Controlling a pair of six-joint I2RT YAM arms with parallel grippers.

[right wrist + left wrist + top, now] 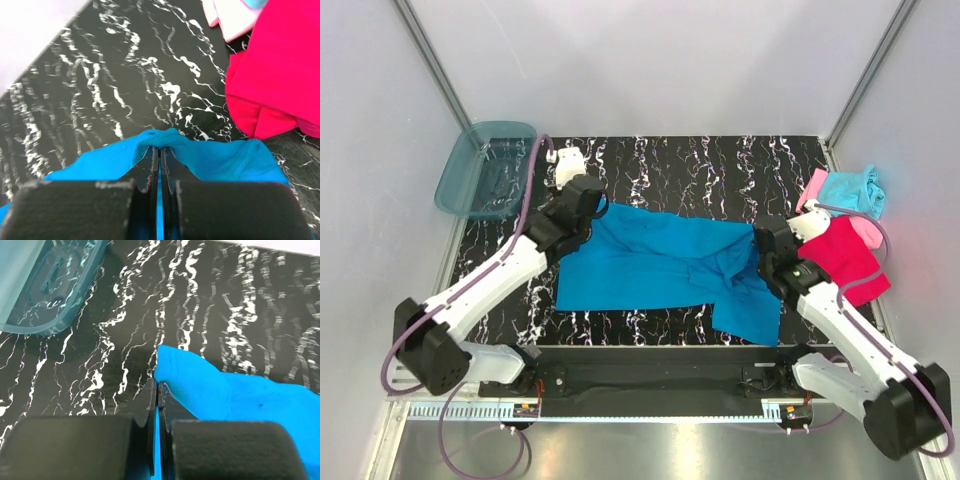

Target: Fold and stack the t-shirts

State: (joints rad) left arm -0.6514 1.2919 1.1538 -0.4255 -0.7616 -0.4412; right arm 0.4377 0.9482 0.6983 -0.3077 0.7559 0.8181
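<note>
Bin [485,170] sitting at the far left of the table [670,160], well apart from the cloth. Left gripper [156,386] pinching the far-left corner of the blue tee [660,265], jaws closed to a sliver with blue cloth showing between them. Blue tee held up off the table by its far edge between the two arms, wrinkled, with a flap bunching up toward its right side. Right gripper [160,146] pinching the tee's far-right edge the same way, jaws nearly touching and fabric puckering around the tips. Red tee [845,262] lying in a loose heap just beside that gripper, at the right edge. Pink tee [867,232] peeking out behind it, and aqua tee [852,190] crumpling at the far right.

Handling, as a judgement: the tee is looking light, soft and limp, so it is likely sagging between the two pinch points while held up. A thin edge may be slipping out of a shallow pinch. Corners or a seam edge are looking like the best holds, and the arms should be moving together so the cloth is hanging flat. The tabletop is looking smooth, so dragging is probably going easily.
</note>
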